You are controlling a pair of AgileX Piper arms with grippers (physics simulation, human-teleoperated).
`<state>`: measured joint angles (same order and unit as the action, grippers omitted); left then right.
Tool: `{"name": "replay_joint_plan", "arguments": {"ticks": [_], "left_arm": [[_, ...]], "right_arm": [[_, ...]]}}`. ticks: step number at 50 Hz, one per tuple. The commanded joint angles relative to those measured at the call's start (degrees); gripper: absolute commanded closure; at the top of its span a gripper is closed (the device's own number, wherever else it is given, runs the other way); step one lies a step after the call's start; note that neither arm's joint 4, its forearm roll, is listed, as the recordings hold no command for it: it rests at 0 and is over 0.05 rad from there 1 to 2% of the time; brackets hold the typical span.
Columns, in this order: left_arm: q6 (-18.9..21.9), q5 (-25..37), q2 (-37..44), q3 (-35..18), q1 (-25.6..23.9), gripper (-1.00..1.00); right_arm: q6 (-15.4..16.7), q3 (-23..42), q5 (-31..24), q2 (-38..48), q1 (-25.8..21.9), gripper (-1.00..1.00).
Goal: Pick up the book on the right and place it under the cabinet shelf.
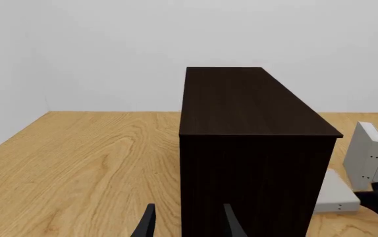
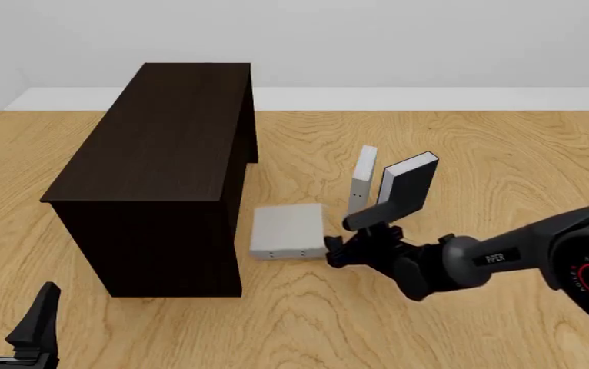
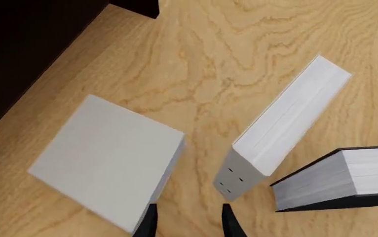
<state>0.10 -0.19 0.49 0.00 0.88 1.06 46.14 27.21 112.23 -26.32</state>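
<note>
The book (image 2: pixel 286 231) is thick and light grey and lies flat on the table, right beside the cabinet shelf (image 2: pixel 161 169), a large dark wooden box. In the right wrist view the book (image 3: pixel 106 160) lies just ahead, its near corner by one fingertip. My right gripper (image 2: pixel 337 240) is open and empty, low at the book's right edge. In its own view the right gripper (image 3: pixel 187 224) has nothing between the fingers. My left gripper (image 2: pixel 8 319) is open and empty at the front left, facing the cabinet shelf (image 1: pixel 255 148). The book also shows in the left wrist view (image 1: pixel 337 195).
A thinner grey book (image 2: pixel 362 181) stands upright just behind my right gripper, with a black-covered book (image 2: pixel 407 184) leaning to its right. Both show in the right wrist view, the thinner grey book (image 3: pixel 287 128) and the black-covered book (image 3: pixel 347 180). The wooden table (image 2: pixel 500 154) extends right and back.
</note>
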Motion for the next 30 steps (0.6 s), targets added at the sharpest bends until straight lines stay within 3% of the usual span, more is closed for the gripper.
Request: {"name": "replay_joint_plan", "arguments": {"ticks": [1, 30], "left_arm": [[0.1, 0.2, -0.2, 0.0, -0.1, -1.00], [0.0, 0.2, -0.3, 0.0, -0.5, -1.00]], "right_arm": [[-5.3, 3.2, -0.9, 0.6, -3.3, -1.00], [-5.5, 9.3, -4.1, 3.1, -6.2, -1.00]]}}
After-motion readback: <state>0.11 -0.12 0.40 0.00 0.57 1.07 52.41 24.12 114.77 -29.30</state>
